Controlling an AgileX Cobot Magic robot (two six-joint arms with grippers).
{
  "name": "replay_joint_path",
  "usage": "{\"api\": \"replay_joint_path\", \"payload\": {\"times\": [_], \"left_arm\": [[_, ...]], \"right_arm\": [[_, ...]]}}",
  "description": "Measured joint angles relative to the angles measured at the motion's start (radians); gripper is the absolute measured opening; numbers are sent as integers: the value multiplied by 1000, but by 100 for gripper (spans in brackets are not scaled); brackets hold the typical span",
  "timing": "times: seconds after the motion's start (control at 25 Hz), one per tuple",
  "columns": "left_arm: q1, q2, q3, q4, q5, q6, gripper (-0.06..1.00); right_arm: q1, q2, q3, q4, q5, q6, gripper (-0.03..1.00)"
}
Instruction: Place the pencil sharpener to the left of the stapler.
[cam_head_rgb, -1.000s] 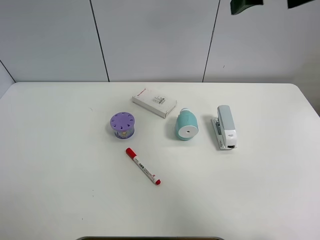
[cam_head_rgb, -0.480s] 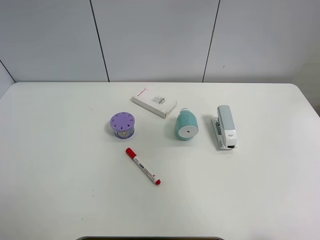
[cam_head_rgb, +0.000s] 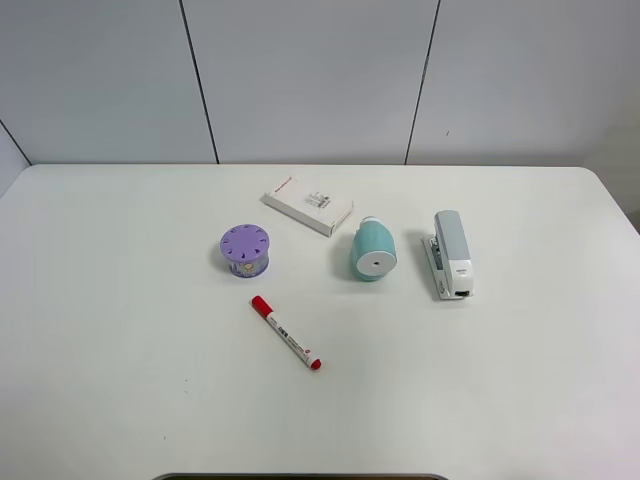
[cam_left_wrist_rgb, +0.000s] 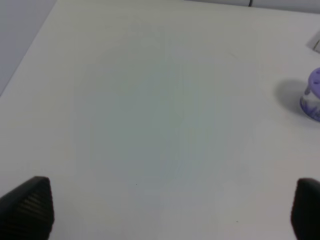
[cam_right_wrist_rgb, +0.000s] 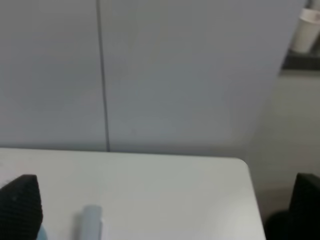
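The teal pencil sharpener (cam_head_rgb: 373, 250) lies on its side mid-table, its white round face toward the front. Just right of it, across a small gap, lies the grey-and-white stapler (cam_head_rgb: 452, 254). Neither arm shows in the exterior high view. In the left wrist view my left gripper (cam_left_wrist_rgb: 165, 217) is open above bare table, its dark fingertips (cam_left_wrist_rgb: 27, 210) far apart. My right gripper (cam_right_wrist_rgb: 162, 210) is also open and raised, facing the back wall. The stapler's top (cam_right_wrist_rgb: 91, 221) and a sliver of the teal sharpener (cam_right_wrist_rgb: 41, 234) peek in below it.
A purple round holed cylinder (cam_head_rgb: 245, 250) stands left of the sharpener and also shows as the purple cylinder (cam_left_wrist_rgb: 314, 95) in the left wrist view. A flat white box (cam_head_rgb: 309, 205) lies behind, a red-capped marker (cam_head_rgb: 286, 333) in front. The white table (cam_head_rgb: 120, 330) ends at a grey panelled wall.
The dark arm parts at the top right of the exterior high view a second ago have gone out of frame. The objects on the table have not moved.
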Motion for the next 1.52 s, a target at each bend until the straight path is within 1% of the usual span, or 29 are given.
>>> {"api": "replay_joint_path", "payload": {"times": [0.2, 0.4, 0.56, 0.76, 1.0, 1.12, 1.32, 1.52], "left_arm": [[0, 0, 0, 0, 0, 0, 95], [0, 0, 0, 0, 0, 0, 95], [0, 0, 0, 0, 0, 0, 95], [0, 0, 0, 0, 0, 0, 95], [0, 0, 0, 0, 0, 0, 95], [0, 0, 0, 0, 0, 0, 95], [0, 0, 0, 0, 0, 0, 95], [0, 0, 0, 0, 0, 0, 95]], "right_arm": [[-99, -146, 217, 9, 4, -16, 99], [-177, -295, 457, 66, 4, -16, 99], [-226, -395, 599, 110, -4, -16, 99], [-270, -500, 717, 151, -29, -16, 99], [-279, -625, 858, 184, -49, -16, 99], [-280, -663, 899, 195, -50, -16, 99], [-280, -664, 945, 201, -56, -16, 99], [-280, -664, 959, 211, -107, -17, 99]]}}
